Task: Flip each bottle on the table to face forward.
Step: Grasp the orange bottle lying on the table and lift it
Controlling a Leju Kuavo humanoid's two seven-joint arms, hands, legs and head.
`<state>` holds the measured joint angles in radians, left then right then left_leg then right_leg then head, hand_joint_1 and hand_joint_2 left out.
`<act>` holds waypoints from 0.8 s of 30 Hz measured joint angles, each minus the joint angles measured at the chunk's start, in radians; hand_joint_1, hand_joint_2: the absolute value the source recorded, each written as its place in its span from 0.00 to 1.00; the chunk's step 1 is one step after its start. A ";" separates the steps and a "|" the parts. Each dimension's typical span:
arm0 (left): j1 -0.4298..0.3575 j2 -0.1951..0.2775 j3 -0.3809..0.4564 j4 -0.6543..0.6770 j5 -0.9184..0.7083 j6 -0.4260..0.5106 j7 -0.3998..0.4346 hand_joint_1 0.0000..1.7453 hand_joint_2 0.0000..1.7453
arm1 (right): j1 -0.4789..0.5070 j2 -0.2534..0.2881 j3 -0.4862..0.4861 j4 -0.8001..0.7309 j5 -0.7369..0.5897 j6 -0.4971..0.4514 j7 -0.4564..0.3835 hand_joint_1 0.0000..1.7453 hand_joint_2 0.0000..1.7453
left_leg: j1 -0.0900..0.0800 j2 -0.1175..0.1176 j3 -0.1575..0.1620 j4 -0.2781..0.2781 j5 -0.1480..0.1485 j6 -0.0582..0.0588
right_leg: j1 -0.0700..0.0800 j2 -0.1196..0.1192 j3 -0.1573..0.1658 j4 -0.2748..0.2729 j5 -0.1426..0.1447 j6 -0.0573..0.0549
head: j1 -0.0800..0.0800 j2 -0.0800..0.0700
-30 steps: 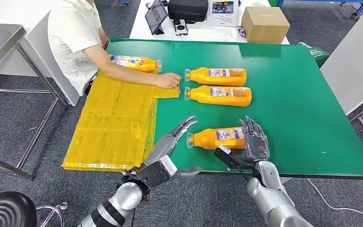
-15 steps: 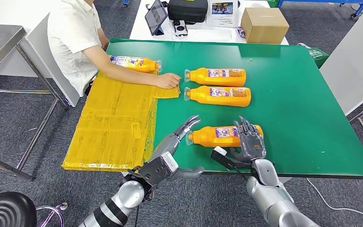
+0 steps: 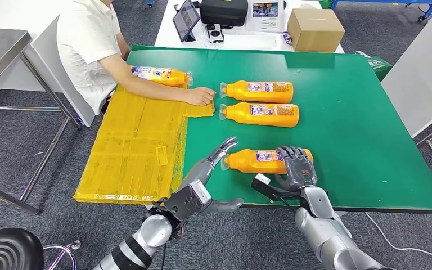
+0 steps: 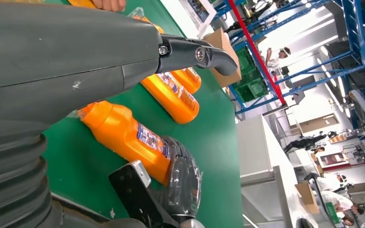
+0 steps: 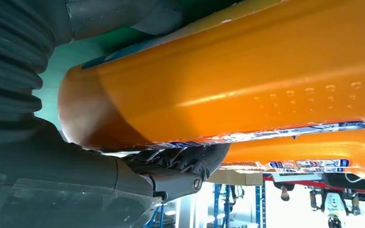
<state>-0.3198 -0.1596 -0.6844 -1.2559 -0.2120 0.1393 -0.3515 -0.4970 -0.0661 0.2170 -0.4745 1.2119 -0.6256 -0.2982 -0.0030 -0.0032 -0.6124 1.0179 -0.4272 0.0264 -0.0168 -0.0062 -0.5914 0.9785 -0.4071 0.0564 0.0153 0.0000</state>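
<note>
the left robot hand hovers open at the cap of the nearest bottle, likely to steady that end. the bottle lies on its side near the green counter's front edge. the right robot hand curls over its base, gripping it, probably to roll it.

Glossy orange plastic bottle on a matt green table; the yellow sheets look like cardboard.
</note>
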 joint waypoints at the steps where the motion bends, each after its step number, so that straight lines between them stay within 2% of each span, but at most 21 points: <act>1: 0.000 0.000 0.000 0.000 0.001 -0.001 0.000 0.00 1.00 | 0.000 0.000 0.000 0.000 -0.002 0.000 0.000 1.00 1.00 | 0.000 0.000 0.000 0.000 0.000 0.000 | 0.000 0.000 0.000 0.000 0.000 0.000 | 0.000 0.000; 11: -0.001 0.000 0.000 0.000 0.002 -0.002 -0.001 0.00 1.00 | 0.000 0.000 0.002 0.001 -0.013 -0.001 -0.002 1.00 1.00 | 0.000 0.000 0.000 0.000 0.000 0.000 | 0.000 0.000 0.000 0.000 0.000 0.000 | 0.000 0.000; 14: 0.000 0.000 0.000 0.000 0.020 0.001 -0.007 0.00 1.00 | 0.003 0.000 0.002 0.001 -0.039 -0.020 -0.029 1.00 1.00 | 0.000 0.000 0.000 0.000 0.000 0.000 | 0.000 0.000 0.000 0.000 0.000 0.000 | 0.000 0.000; 17: 0.014 -0.006 0.010 0.001 0.110 -0.001 -0.014 0.00 1.00 | 0.020 0.001 0.001 -0.010 -0.073 -0.061 -0.072 1.00 1.00 | 0.000 0.000 -0.001 0.000 0.000 0.000 | 0.000 0.000 0.000 0.000 0.000 0.000 | 0.000 0.000; 22: 0.089 -0.036 0.056 0.053 0.379 -0.080 0.075 0.00 1.00 | 0.096 0.008 -0.027 -0.132 -0.056 -0.078 -0.109 1.00 1.00 | 0.000 0.000 -0.003 0.000 0.000 0.000 | 0.000 0.000 -0.002 0.000 0.000 0.000 | 0.000 0.000; 24: 0.114 -0.045 0.071 0.086 0.448 -0.096 0.082 0.00 1.00 | 0.124 0.015 -0.045 -0.183 -0.045 -0.079 -0.127 1.00 1.00 | 0.000 -0.001 -0.005 0.000 0.000 0.000 | 0.000 0.000 -0.004 0.000 0.000 0.000 | 0.000 0.000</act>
<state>-0.2059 -0.2043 -0.6137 -1.1700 0.2363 0.0434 -0.2693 -0.3733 -0.0512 0.1723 -0.6570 1.1665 -0.7042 -0.4248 -0.0030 -0.0037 -0.6172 1.0179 -0.4274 0.0263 -0.0168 -0.0064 -0.5951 0.9786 -0.4073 0.0566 0.0152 0.0000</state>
